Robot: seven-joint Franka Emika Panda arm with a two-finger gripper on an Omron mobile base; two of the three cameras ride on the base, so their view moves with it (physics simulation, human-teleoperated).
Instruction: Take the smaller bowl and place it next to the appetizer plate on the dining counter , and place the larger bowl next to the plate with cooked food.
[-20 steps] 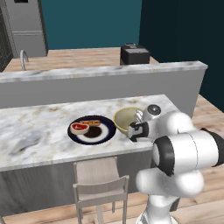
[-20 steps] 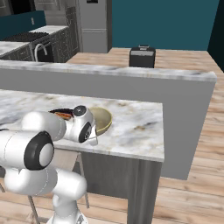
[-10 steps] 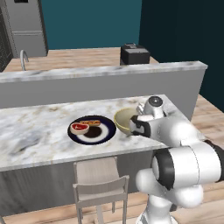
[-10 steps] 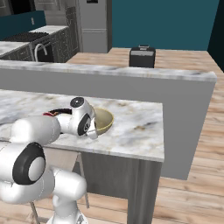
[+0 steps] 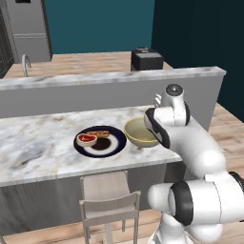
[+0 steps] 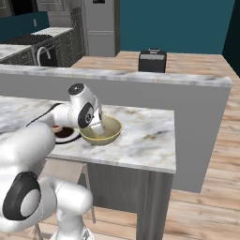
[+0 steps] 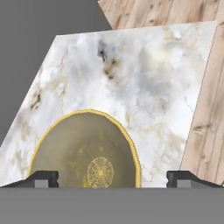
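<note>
Since a second ago your gripper (image 7: 111,178) has let go of the larger bowl (image 5: 139,132) and lifted; its jaws stand wide apart, empty, above it. You'll find that bowl upright on the dining counter (image 5: 43,138), just beside the plate with cooked food (image 5: 100,140).

the left base view looks forward and down from behind the arm's left side, the right base view from behind its right; both share the dining counter (image 5: 43,143) and the larger bowl (image 5: 138,133). the hand view sits close above that bowl, looking down onto the marble top.
</note>
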